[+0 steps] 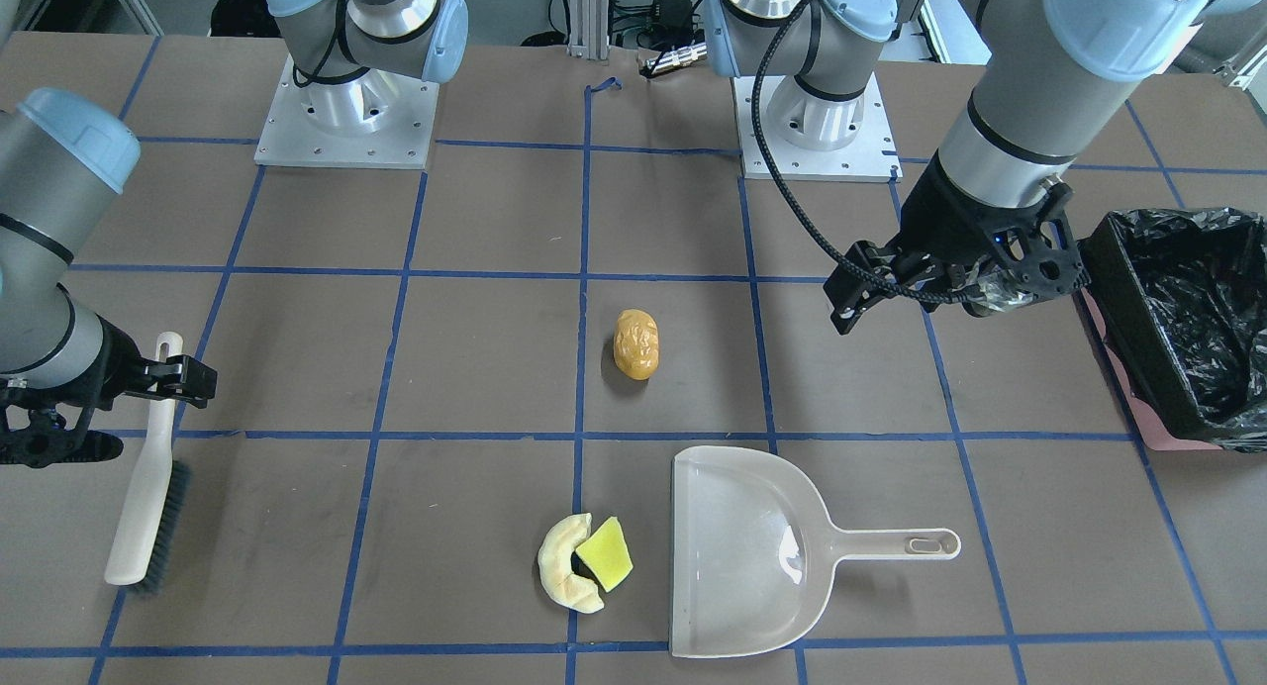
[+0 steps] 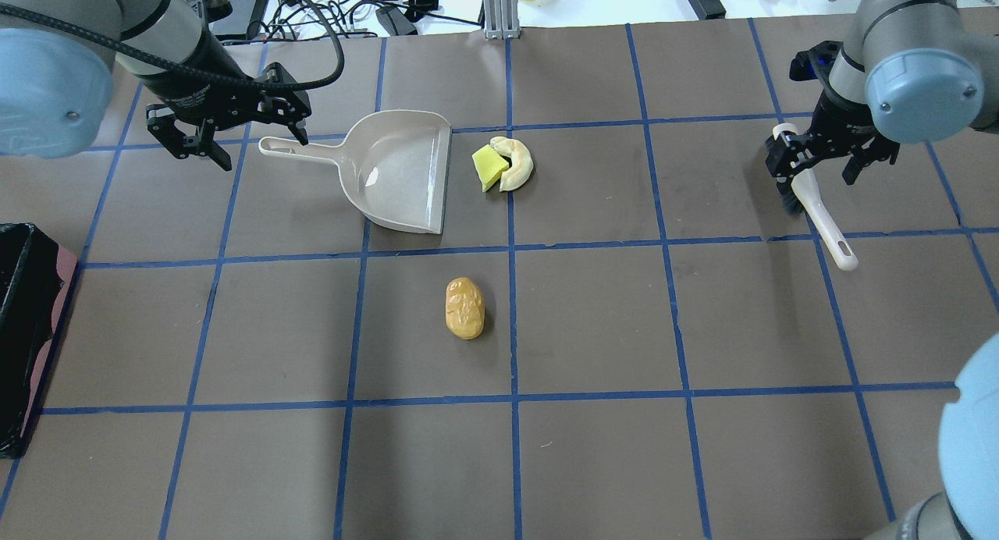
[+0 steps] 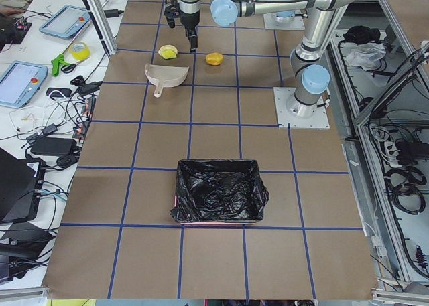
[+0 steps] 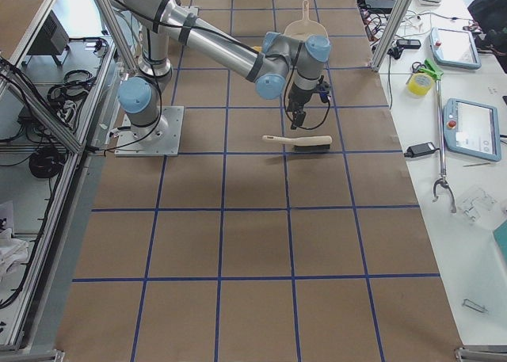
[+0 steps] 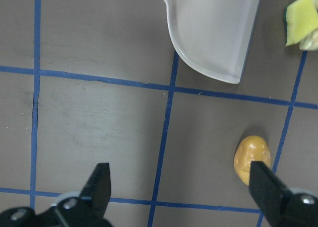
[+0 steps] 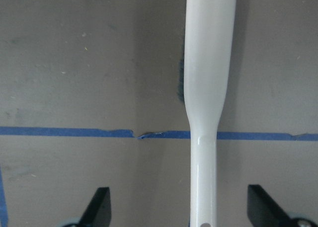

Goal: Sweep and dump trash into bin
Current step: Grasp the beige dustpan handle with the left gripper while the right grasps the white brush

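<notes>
Listed from the robot's side of the worktop [image 2: 624, 329] outward, I log: a pink bin [image 1: 1133, 339] lined with a black bag, against the left edge, nothing visible in it. An orange-brown blob [image 2: 464, 307], alone near the middle. A beige brush [image 2: 819, 212] toward the right edge, lying flat, handle end nearest the robot. The right gripper [image 6: 177, 191], fingers spread wide to either side of the brush handle without gripping it. A beige dustpan [image 2: 406, 173], empty, toward the far edge, its mouth facing the last two pieces. Just beside that mouth, a yellow-green wedge [image 2: 488, 168] touching a cream crescent [image 2: 519, 165]. The left gripper [image 5: 179, 170], wide open, empty, up over bare worktop on the robot's side of the dustpan.
</notes>
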Robot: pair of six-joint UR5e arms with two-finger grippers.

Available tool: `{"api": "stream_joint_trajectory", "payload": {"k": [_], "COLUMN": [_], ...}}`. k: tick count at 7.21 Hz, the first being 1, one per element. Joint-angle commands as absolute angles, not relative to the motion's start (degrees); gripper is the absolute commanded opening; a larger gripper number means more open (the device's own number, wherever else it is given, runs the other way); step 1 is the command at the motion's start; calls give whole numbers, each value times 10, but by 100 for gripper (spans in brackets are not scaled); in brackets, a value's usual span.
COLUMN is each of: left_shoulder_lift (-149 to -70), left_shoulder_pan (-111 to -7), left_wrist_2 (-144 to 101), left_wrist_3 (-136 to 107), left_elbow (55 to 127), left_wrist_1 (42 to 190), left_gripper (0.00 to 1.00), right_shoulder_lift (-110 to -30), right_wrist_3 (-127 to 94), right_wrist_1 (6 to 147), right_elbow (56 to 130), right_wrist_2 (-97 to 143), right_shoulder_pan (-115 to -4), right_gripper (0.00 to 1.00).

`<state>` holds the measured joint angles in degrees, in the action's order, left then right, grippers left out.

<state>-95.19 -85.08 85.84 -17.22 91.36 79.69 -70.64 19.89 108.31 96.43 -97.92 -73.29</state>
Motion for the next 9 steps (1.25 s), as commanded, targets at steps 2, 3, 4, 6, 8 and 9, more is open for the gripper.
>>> {"api": "stream_joint_trajectory", "payload": {"k": [2, 3, 4, 6, 8, 9], "left_shoulder_lift": [-977, -989, -1000, -1033, -1083, -1110], "left_shoulder_pan": [-850, -850, -850, -850, -850, -849], "left_wrist_2": [861, 861, 868, 870, 888, 889], "left_wrist_3": [-367, -460, -518, -610, -663, -667], "left_elbow": [890, 889, 889, 883, 866, 866], "left_wrist_1": [766, 754, 736, 699, 676, 656], "left_gripper": [100, 100, 100, 100, 100, 100], "right_shoulder_lift": [-704, -704, -703, -703, -700, -700], "right_wrist_3": [226, 244, 243, 236, 236, 236], "right_wrist_1": [1084, 1085, 1085, 1085, 1085, 1085], "right_elbow": [1021, 1027, 1028, 1028, 1028, 1028], "right_wrist_2": [-989, -1010, -1026, -1026, -1024, -1025], "right_shoulder_pan": [-708, -707, -707, -707, -707, -707], "right_gripper": [93, 89, 85, 68, 39, 31]}}
